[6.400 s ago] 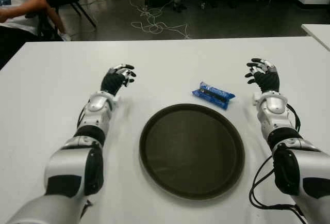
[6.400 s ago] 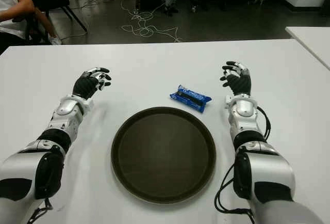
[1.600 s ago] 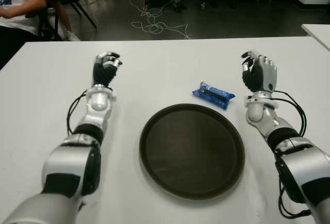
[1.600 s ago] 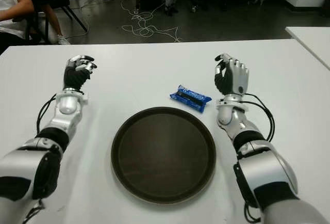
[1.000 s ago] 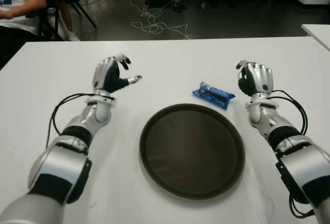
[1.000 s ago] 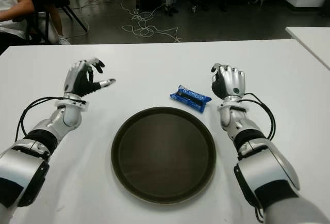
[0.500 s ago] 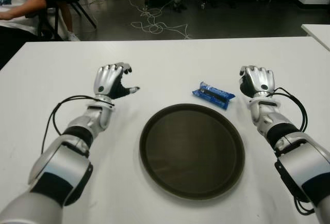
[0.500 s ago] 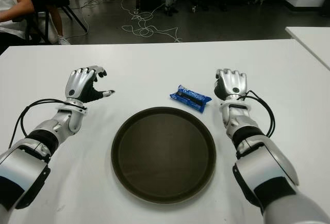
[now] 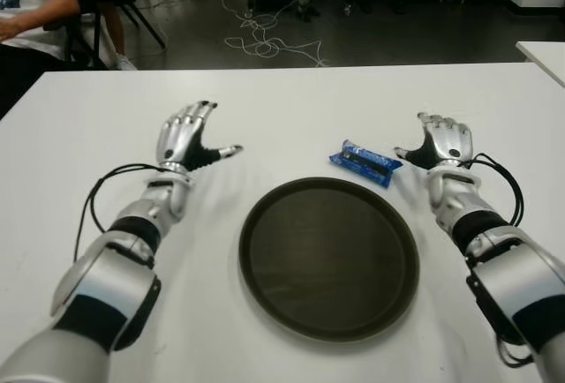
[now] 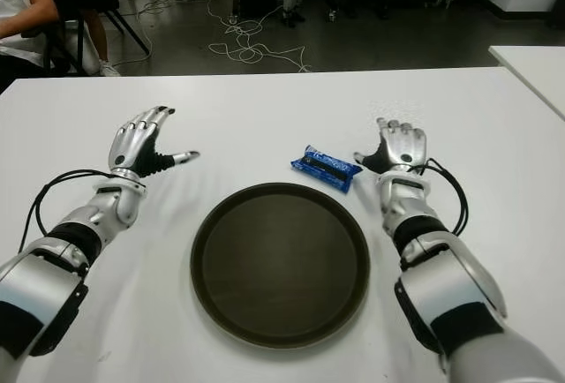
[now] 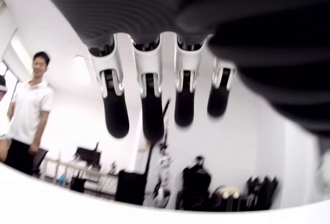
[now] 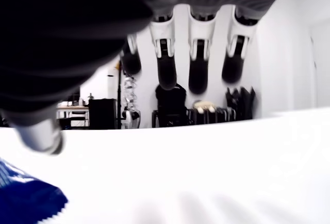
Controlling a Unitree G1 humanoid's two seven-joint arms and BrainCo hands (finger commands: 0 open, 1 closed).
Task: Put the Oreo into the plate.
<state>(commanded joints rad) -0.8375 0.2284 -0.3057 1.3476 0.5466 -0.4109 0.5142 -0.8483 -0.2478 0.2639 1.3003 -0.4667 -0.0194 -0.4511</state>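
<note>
A blue Oreo pack (image 9: 365,162) lies on the white table (image 9: 291,105) just beyond the far right rim of a round dark plate (image 9: 328,257). My right hand (image 9: 437,142) is palm down just right of the pack, fingers spread and holding nothing; its thumb points at the pack with a small gap. A corner of the Oreo pack (image 12: 26,201) shows in the right wrist view near the thumb. My left hand (image 9: 187,134) is open over the table left of the plate, far from the pack.
A seated person (image 9: 31,12) is at the far left beyond the table's edge. Cables (image 9: 265,43) lie on the dark floor behind the table. A second white table's corner (image 9: 543,52) shows at the far right.
Both hands have uncurled from loose fists to spread fingers. The right hand has lowered and its thumb has swung toward the Oreo pack. The pack and plate have not moved.
</note>
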